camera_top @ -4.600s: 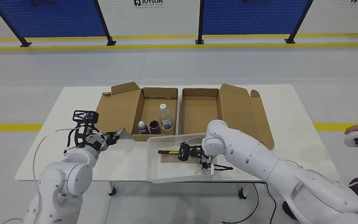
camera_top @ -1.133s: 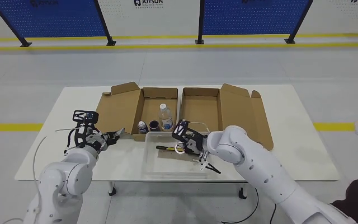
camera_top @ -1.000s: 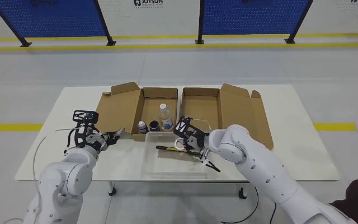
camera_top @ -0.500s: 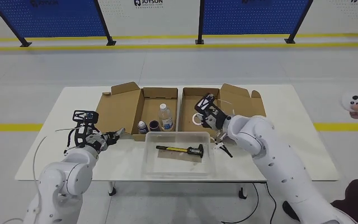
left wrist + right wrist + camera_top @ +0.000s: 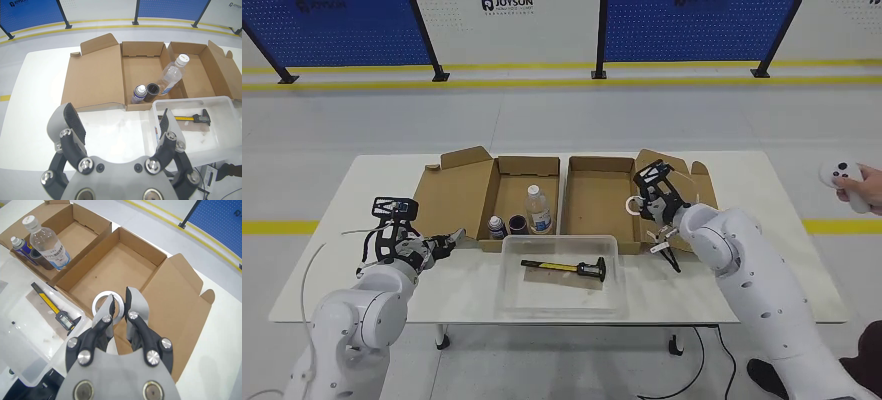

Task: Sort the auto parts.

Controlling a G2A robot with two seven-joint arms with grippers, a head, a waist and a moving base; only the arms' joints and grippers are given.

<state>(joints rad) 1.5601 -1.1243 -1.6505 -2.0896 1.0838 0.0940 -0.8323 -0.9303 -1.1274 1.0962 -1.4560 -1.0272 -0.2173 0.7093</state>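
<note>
1. Top view, right of centre: finds the right gripper [image 5: 642, 206] at the right-hand edge of the right-hand open brown cardboard box [image 5: 597, 205], jaws nearly together on the wall of a flat silver metal ring [image 5: 631, 207].
2. Right wrist view: confirms the grip, with one finger through the ring's hole and the other outside. Ring held above the box's near corner, apparently clear of the cardboard.
3. Has climbed up and rightward in the frame from the clear plastic tub [image 5: 562, 241] at lower centre, where it was down low a few seconds ago, bringing the ring out with it.
4. Leaves the yellow-and-black digital caliper [image 5: 567, 268] lying in the tub, probably next to sort.
5. At frame left, the left gripper [image 5: 447, 240]: unmoved, jaws spread wide, nothing held.
6. Means the pick is done and the carry nearly so. Calls next, by the look of it, for a release into the right-hand box.
</note>
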